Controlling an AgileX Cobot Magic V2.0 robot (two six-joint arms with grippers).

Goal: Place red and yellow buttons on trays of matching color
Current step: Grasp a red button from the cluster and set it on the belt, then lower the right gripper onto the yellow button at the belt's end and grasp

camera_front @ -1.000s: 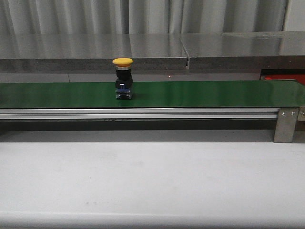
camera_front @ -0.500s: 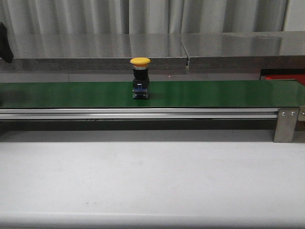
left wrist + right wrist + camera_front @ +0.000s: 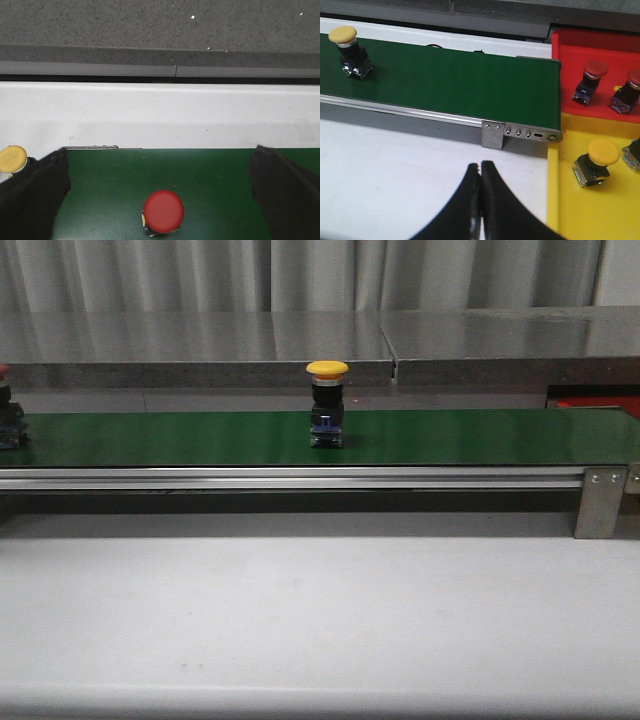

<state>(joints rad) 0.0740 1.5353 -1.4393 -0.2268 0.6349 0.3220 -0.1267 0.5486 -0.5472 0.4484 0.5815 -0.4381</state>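
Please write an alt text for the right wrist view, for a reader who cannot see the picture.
The right gripper, its fingers closed together and holding nothing, hangs over a white table beside a green belt that carries one yellow button. Past the belt's end lie a red tray with two red buttons and a yellow tray with a yellow button.

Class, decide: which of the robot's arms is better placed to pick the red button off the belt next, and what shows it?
Left. Its open gripper sits over the red button on the green belt; the right gripper is shut above bare table.
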